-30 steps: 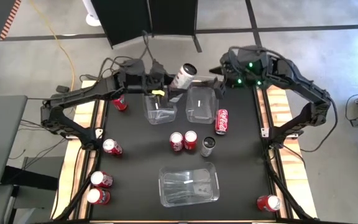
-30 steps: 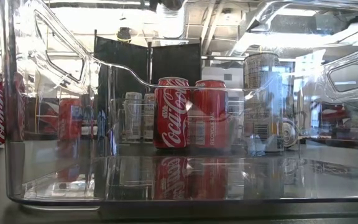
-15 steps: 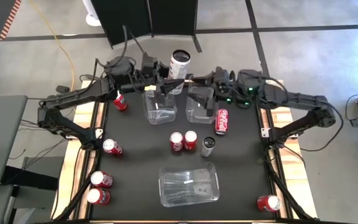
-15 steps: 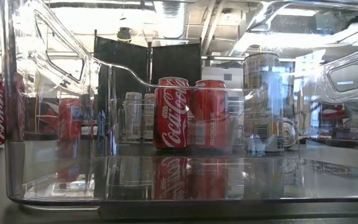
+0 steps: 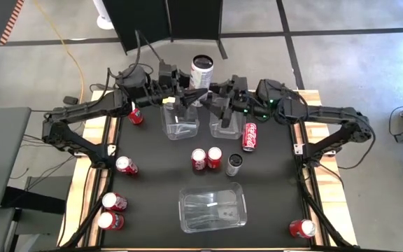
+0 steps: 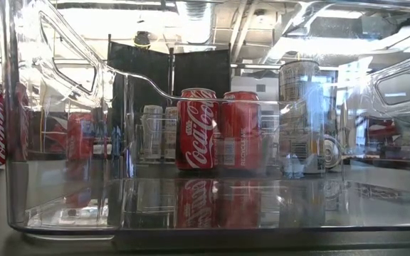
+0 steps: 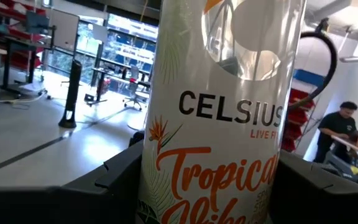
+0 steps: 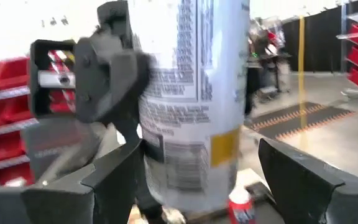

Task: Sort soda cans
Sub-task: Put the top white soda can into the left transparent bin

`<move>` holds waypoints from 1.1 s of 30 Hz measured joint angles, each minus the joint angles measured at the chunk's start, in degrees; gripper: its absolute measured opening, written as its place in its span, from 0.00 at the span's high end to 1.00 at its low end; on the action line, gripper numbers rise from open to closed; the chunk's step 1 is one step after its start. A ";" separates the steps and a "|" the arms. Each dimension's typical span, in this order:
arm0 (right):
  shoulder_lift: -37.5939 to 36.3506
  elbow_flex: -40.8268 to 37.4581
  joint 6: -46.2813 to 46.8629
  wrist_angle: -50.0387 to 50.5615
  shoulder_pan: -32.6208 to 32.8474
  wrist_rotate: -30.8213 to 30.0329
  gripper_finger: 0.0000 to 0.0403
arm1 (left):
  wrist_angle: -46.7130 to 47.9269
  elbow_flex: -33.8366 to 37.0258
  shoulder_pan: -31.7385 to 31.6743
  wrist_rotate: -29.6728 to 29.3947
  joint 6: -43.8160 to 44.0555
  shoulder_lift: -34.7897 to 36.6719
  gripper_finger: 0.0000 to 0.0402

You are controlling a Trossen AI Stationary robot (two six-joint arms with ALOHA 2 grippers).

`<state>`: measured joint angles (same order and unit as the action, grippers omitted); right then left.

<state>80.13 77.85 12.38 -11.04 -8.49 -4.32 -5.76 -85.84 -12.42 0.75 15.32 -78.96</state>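
The white Celsius can (image 5: 202, 71) hangs upright above the far clear bins (image 5: 180, 120), clamped in your left tool (image 5: 187, 94); your right tool (image 5: 219, 98), fingers apparently spread, has swung alongside, suggesting a handover.

White Celsius can (image 5: 202, 70) held upright above scattered red cans (image 5: 206, 158)

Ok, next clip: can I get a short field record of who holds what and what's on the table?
held item: white Celsius can, upright, off the table
left end effector: shut on the white Celsius can
right end effector: open, fingers either side of the same can, not gripping
on table: eight red cans, one silver can
bins: three clear bins, two far, one near
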 joint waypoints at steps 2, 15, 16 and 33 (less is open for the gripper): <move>0.90 0.02 0.78 -1.48 -0.29 2.64 0.18 | 0.01 0.00 0.38 -0.39 -0.45 0.00 0.37; 2.63 0.22 2.83 -1.55 -0.51 3.42 0.35 | 1.09 -0.02 1.96 -5.05 -1.06 -0.74 0.37; 2.61 0.22 2.83 -1.37 -0.69 3.94 0.37 | 1.22 -0.04 1.97 -5.39 -1.08 -0.76 0.37; 2.24 0.24 -5.39 8.12 -1.15 6.19 0.48 | 9.71 -0.02 2.13 -6.85 -3.30 1.65 0.20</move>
<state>82.37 78.08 6.98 -2.93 -9.64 1.87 3.96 -85.86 -10.29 -6.10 12.02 -77.30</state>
